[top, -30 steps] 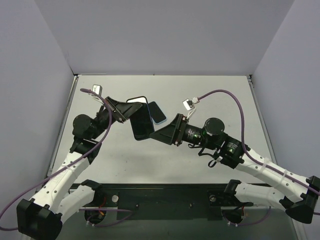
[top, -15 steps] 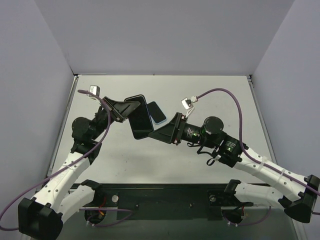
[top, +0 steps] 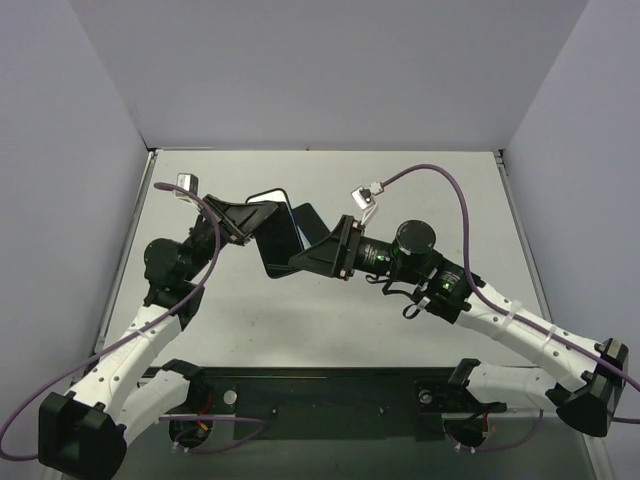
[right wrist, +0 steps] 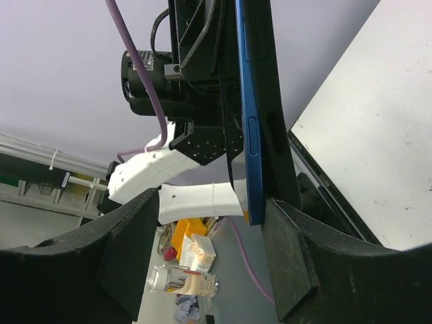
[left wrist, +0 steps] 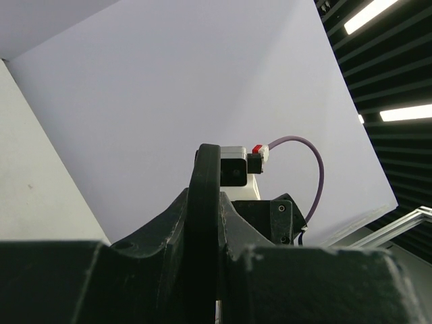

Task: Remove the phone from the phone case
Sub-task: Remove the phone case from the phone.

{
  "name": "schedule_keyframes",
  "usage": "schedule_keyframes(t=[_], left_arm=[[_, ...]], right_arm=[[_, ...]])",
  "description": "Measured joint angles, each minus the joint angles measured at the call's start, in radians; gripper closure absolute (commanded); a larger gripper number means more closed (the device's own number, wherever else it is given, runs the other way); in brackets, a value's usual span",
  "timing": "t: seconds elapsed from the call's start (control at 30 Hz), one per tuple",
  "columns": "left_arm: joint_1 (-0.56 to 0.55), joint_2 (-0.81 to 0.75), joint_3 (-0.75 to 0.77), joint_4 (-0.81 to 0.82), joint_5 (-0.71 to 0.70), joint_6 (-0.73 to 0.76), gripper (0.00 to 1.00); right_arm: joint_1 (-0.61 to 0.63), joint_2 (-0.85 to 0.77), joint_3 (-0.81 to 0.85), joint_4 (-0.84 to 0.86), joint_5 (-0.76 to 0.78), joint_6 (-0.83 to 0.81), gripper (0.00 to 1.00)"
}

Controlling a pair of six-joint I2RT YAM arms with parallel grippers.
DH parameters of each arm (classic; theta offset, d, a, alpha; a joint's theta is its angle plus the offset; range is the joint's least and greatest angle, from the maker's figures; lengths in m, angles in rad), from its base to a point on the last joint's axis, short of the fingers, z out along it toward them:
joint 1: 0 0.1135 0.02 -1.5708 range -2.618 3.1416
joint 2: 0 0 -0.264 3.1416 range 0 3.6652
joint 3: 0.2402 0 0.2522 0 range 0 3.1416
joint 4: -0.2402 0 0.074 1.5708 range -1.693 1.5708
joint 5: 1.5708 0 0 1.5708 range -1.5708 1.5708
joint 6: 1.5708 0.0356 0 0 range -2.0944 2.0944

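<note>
The phone and its case are held in the air over the middle of the table as one dark slab. In the right wrist view the blue phone shows edge-on, with the black phone case against its right side. My left gripper is shut on the slab's upper left edge; in the left wrist view its jaws pinch a thin black edge. My right gripper is open, its jaws standing on either side of the phone's lower end, the right finger close beside the case.
The grey table has white walls on three sides. A black rail with both arm bases runs along the near edge. A purple cable arcs above the right arm. Another dark, phone-like thing shows just behind the slab.
My right gripper has moved up and left, closing in around the slab's lower end. The blue edge seen beside the slab in the top view is now covered. The left gripper has kept its hold.
</note>
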Motion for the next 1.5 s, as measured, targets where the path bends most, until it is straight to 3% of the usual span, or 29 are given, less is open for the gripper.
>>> schedule_keyframes(t=[0.07, 0.4, 0.47, 0.5, 0.53, 0.57, 0.6, 0.67, 0.83, 0.93, 1.2, 1.5], left_arm=[[-0.002, -0.002, 0.000, -0.002, -0.008, -0.001, 1.00], [-0.034, -0.005, 0.000, -0.023, -0.095, 0.011, 1.00], [-0.047, -0.005, 0.000, -0.023, -0.113, 0.017, 1.00], [-0.057, -0.006, 0.000, -0.022, -0.118, 0.016, 1.00], [-0.066, -0.006, 0.000, -0.021, -0.122, 0.019, 0.95], [-0.074, -0.008, 0.000, -0.022, -0.129, 0.025, 0.82], [-0.076, -0.009, 0.001, -0.029, -0.129, 0.026, 0.59], [-0.080, -0.021, 0.015, -0.079, -0.122, 0.060, 0.24], [-0.140, -0.138, 0.093, -0.392, -0.060, 0.265, 0.21], [-0.140, -0.209, 0.094, -0.485, -0.059, 0.340, 0.30], [-0.203, -0.187, 0.024, -0.389, -0.029, 0.342, 0.28], [-0.312, -0.091, 0.026, -0.352, -0.038, 0.371, 0.50]], right_arm=[[-0.001, 0.023, 0.018, 0.001, -0.012, -0.001, 0.57], [-0.008, 0.156, 0.055, 0.113, -0.086, 0.036, 0.77], [-0.008, 0.165, 0.055, 0.126, -0.089, 0.040, 0.96], [-0.007, 0.169, 0.055, 0.127, -0.094, 0.040, 1.00], [-0.007, 0.173, 0.055, 0.123, -0.101, 0.042, 1.00], [-0.007, 0.176, 0.055, 0.128, -0.111, 0.040, 1.00], [-0.007, 0.174, 0.055, 0.127, -0.112, 0.037, 1.00], [-0.008, 0.165, 0.052, 0.120, -0.109, 0.040, 1.00], [-0.067, 0.105, 0.000, 0.124, -0.073, 0.063, 1.00], [-0.114, 0.018, -0.048, 0.100, -0.037, 0.079, 1.00], [-0.187, -0.086, -0.084, 0.085, 0.018, 0.112, 1.00], [-0.187, -0.085, -0.109, 0.107, 0.007, 0.156, 1.00]])
